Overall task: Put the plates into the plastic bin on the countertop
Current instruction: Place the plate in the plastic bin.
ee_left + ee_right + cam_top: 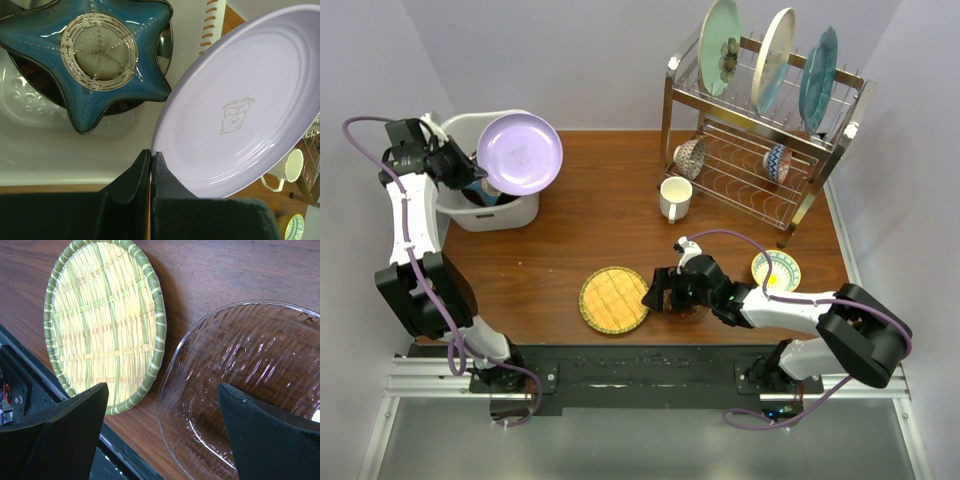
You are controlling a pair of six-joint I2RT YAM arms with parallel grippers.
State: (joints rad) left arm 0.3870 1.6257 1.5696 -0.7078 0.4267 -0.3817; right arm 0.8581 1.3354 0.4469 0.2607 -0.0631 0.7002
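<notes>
My left gripper (473,168) is shut on the rim of a lavender plate (520,153), holding it tilted over the white plastic bin (515,213). The left wrist view shows the closed fingertips (151,153) pinching the lavender plate (240,105), with a blue star-shaped dish (100,55) lying in the bin (30,150) below. My right gripper (660,292) is open low over the countertop (590,230). Its fingers (75,415) straddle the left rim of a clear glass plate (250,385), beside a woven bamboo plate (105,325).
A steel wire dish rack (760,150) at the back right holds a pale green plate (720,45), a cream plate (775,60) and a blue plate (817,80) upright, with two bowls below. A white mug (675,197) and a small yellow-patterned bowl (777,268) stand on the countertop.
</notes>
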